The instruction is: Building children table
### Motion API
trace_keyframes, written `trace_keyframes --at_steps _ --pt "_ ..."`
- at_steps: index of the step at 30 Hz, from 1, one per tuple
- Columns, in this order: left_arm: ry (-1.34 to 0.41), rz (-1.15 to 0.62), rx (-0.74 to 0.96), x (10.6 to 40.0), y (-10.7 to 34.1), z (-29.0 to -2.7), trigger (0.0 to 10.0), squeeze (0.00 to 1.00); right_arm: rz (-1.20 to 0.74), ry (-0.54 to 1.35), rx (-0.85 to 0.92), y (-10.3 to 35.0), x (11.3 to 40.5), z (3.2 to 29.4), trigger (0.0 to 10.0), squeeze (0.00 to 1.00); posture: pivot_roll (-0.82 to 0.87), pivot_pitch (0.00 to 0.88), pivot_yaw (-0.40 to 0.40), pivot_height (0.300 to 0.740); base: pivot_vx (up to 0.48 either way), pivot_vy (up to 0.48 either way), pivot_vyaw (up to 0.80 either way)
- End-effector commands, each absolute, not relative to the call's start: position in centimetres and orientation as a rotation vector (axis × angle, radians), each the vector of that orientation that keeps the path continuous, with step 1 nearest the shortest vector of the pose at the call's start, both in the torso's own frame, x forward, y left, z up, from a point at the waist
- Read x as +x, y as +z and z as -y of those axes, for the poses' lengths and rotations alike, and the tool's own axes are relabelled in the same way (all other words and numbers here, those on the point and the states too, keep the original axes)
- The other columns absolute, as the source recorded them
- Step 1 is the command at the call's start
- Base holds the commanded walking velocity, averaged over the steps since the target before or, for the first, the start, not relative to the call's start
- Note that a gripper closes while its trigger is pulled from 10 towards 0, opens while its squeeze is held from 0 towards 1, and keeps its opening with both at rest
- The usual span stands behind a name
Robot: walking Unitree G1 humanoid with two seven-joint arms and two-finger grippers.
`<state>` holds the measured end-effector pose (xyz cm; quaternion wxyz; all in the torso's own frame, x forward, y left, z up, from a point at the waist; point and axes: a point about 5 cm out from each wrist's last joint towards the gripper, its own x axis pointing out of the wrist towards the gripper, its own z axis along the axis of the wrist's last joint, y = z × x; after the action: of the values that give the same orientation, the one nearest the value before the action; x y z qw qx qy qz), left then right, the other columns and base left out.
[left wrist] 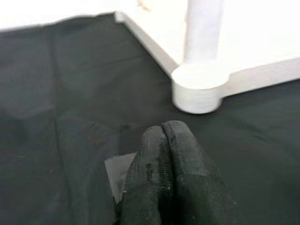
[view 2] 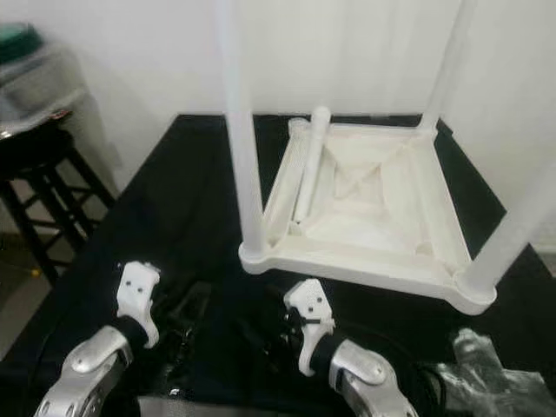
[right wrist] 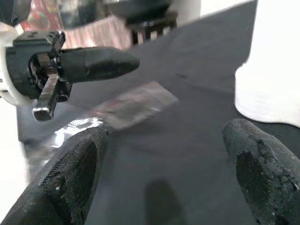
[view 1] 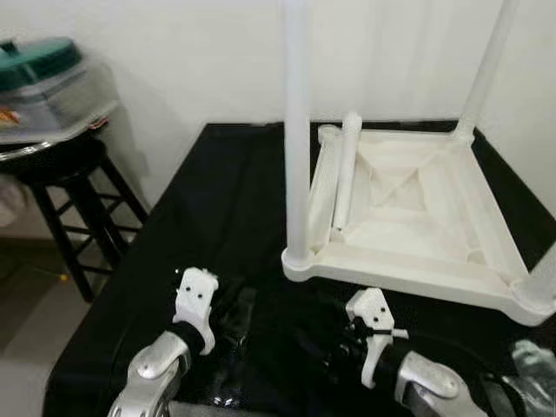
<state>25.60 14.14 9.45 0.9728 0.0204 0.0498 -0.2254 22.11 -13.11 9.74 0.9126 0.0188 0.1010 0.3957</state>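
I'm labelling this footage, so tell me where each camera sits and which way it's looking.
Left eye view: on the head, looking forward and down at the upturned white table on black cloth; both silver arms show.
Right eye view: beside it, same scene, with a stool on the left.
Left wrist view: along the shut left tool toward the near table leg.
Right wrist view: between the open right tool fingers, facing the left tool and a plastic bag.
Shared: both wrist views show that leg's base.

upturned white table point(view 2: 373, 217) on black cloth point(view 2: 174, 217), loose leg point(view 2: 311, 165) inside
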Motion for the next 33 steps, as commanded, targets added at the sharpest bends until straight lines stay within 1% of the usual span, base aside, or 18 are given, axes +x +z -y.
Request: trace_keyframes --at_steps 1,2,6,9,28,33 --pt "-0.469 -0.094 0.034 25.4 9.3 -14.2 10.0 0.00 -0.203 0.827 0.035 9.8 22.1 13.0 10.0 0.00 -0.09 0.000 0.060 0.740 0.000 0.000 0.00" --pt "-0.499 -0.098 0.031 25.2 9.3 -14.3 10.0 0.00 -0.198 0.856 0.028 10.0 21.9 12.9 10.0 0.00 -0.09 0.000 0.061 0.740 0.000 0.000 0.00" --pt "-0.522 -0.108 0.012 25.0 9.3 -14.3 10.0 0.00 -0.198 0.881 0.018 10.1 21.7 12.7 10.0 0.00 -0.09 0.000 0.062 0.740 0.000 0.000 0.00" --pt "-0.532 -0.119 -0.017 24.8 9.3 -14.3 10.0 0.00 -0.200 0.891 0.014 10.0 21.5 12.5 10.0 0.00 -0.09 0.000 0.061 0.740 0.000 -0.274 0.00" --pt "-0.568 -0.141 -0.060 24.7 8.9 -13.5 10.0 0.00 -0.205 0.886 -0.009 9.8 22.0 12.8 10.0 0.00 -0.09 0.000 0.059 0.740 0.000 -0.446 0.00" --pt "-0.573 -0.148 -0.065 24.7 8.7 -13.2 10.0 0.00 -0.212 0.864 -0.027 9.4 22.6 12.6 10.0 0.00 -0.10 0.000 0.060 0.740 0.000 -0.450 0.00"
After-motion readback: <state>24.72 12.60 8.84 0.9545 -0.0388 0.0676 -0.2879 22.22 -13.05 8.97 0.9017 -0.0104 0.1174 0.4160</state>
